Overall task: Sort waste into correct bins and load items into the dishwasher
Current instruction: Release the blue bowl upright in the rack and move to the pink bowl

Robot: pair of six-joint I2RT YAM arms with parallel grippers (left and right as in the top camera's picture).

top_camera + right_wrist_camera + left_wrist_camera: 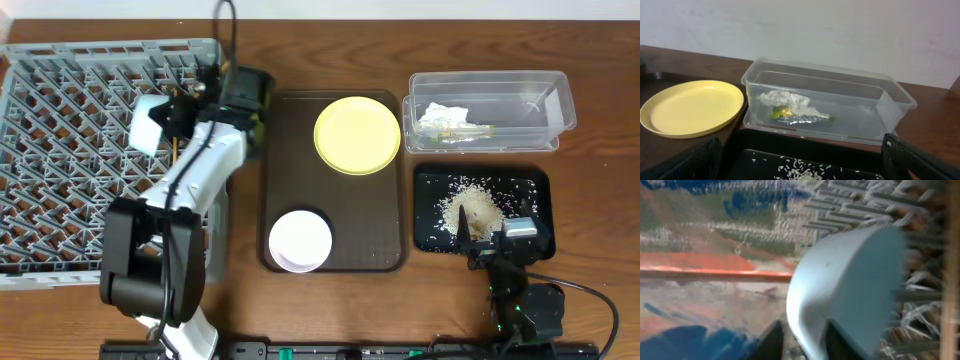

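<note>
Bowl (pixel 850 290), light blue, clamped in left fingers (pixel 771 342) over rack (pixel 60 150), right fingers (pixel 695 162) spread

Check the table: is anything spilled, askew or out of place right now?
Nothing stands out. The loose rice scraps lie scattered but inside the shallow black tray; the light blue bowl is tipped on edge only because the left claw holds it.

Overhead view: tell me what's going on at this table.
The left gripper holds a light blue bowl by its rim over the grey dish rack. The right gripper is open above the black tray of rice scraps. Tissue and wrapper lie in the clear tub; yellow plate and white bowl sit on the brown tray.
</note>
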